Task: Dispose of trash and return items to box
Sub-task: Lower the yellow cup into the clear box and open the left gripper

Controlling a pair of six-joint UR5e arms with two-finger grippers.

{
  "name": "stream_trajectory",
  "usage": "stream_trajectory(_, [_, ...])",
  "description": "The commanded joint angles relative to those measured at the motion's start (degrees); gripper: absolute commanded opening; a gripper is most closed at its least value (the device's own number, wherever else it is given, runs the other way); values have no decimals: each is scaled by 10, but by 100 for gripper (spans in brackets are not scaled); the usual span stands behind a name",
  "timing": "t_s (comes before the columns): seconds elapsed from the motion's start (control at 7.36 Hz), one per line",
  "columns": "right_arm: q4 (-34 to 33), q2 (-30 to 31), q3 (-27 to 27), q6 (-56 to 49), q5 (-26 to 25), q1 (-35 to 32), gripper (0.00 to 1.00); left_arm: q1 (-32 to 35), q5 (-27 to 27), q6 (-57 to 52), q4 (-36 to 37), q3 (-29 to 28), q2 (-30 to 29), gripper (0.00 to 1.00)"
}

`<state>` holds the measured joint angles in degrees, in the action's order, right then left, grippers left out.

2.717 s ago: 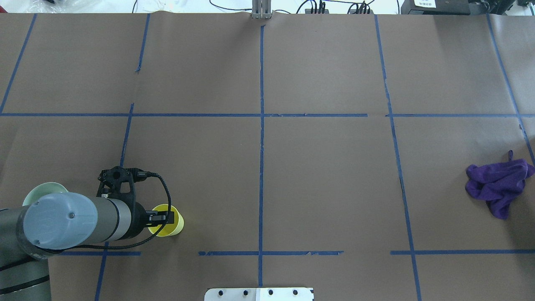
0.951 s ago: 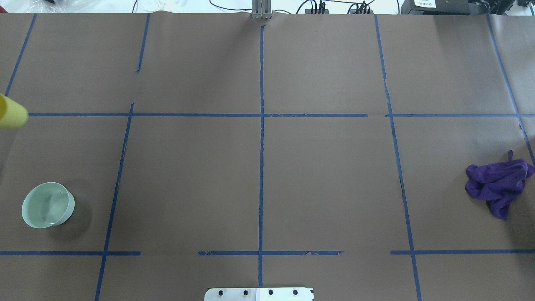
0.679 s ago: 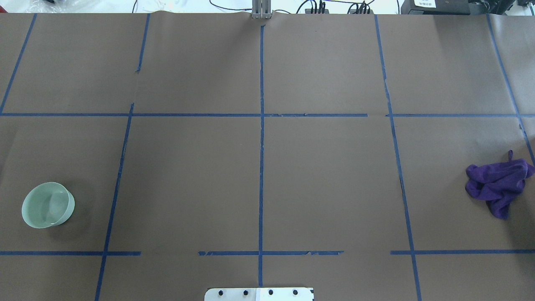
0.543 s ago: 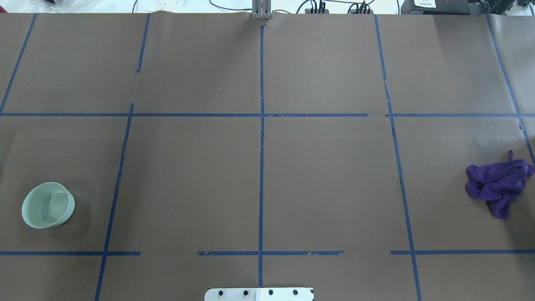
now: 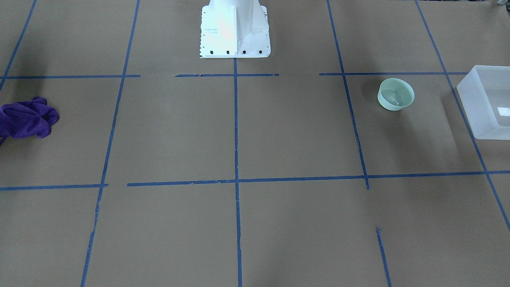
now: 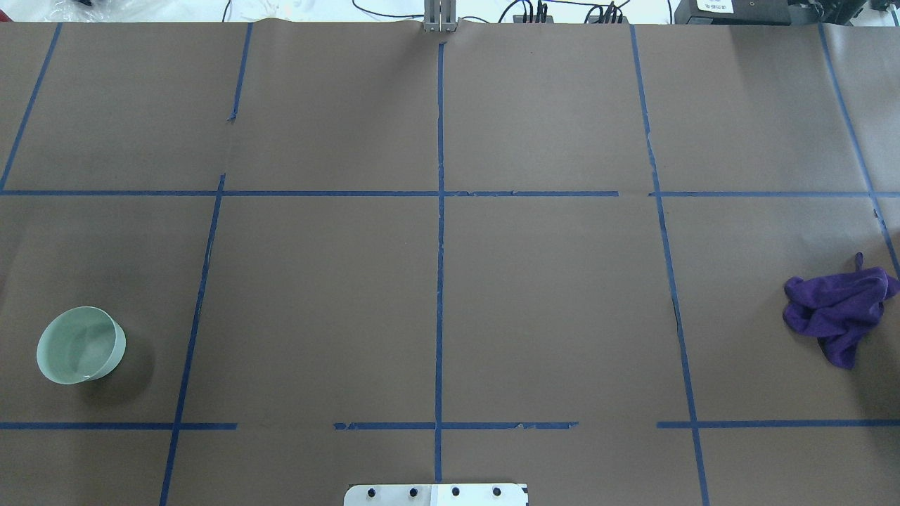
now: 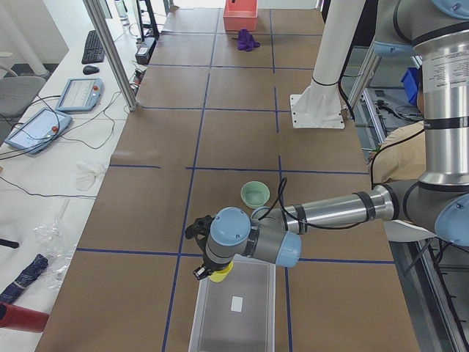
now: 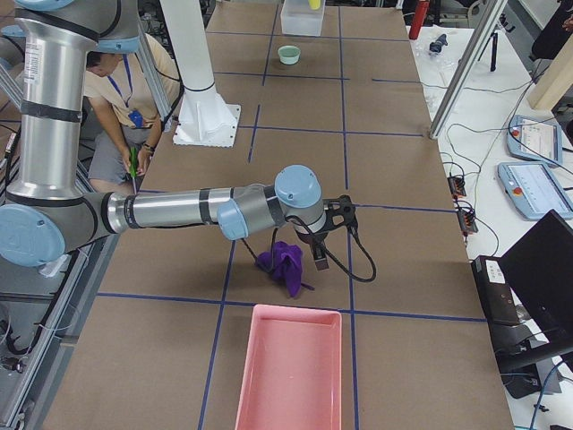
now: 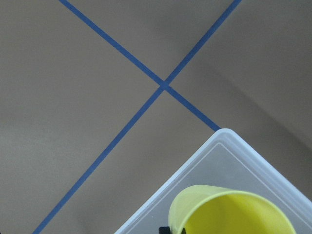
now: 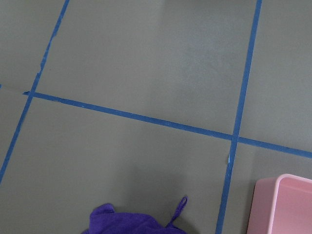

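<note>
The yellow cup [image 9: 234, 212] hangs in my left gripper [image 7: 209, 271], which is shut on its rim; one dark fingertip [image 9: 165, 229] shows at the cup's edge. The cup [image 7: 220, 273] is over the near corner of the translucent bin [image 7: 238, 312], whose corner also shows in the left wrist view [image 9: 219, 156]. The mint-green bowl [image 6: 79, 344] stands upright on the table, apart from the bin [image 5: 484, 105]. My right gripper [image 8: 318, 258] is just above the purple cloth [image 8: 285, 260]; I cannot tell whether it is open or shut.
The purple cloth [image 6: 837, 313] lies crumpled at the table's right end, next to a pink tray [image 8: 288, 367]. The white robot base [image 5: 234, 30] stands at mid-table edge. Blue tape lines cross the brown paper. A person sits behind the robot [image 8: 116, 90].
My left arm lifted the yellow cup from beside the bowl and carried it out past the overhead view's left edge. Bowl and cloth have not moved.
</note>
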<state>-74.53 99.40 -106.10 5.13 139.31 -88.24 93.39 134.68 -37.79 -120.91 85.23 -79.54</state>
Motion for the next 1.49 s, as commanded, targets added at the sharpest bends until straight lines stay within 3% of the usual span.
stream_trajectory(0.0, [0,0,1,0,0,0,100,-9,37,15,-43,-23,36,0])
stream_trajectory(0.27, [0,0,1,0,0,0,100,-58,58,6,-43,-28,55,0])
stream_trajectory(0.54, [0,0,1,0,0,0,100,-66,59,-10,-43,-29,70,0])
stream_trajectory(0.68, [0,0,3,1,0,0,100,-69,59,-23,-43,-29,71,48])
stream_trajectory(0.82, [0,0,2,1,0,0,100,-69,59,-27,-43,-29,72,56])
stream_trajectory(1.22, [1,0,-7,2,-1,0,100,-69,69,-19,-53,-26,72,62])
stream_trajectory(1.36, [10,-1,-12,1,-2,0,100,-68,64,16,-55,-10,66,75])
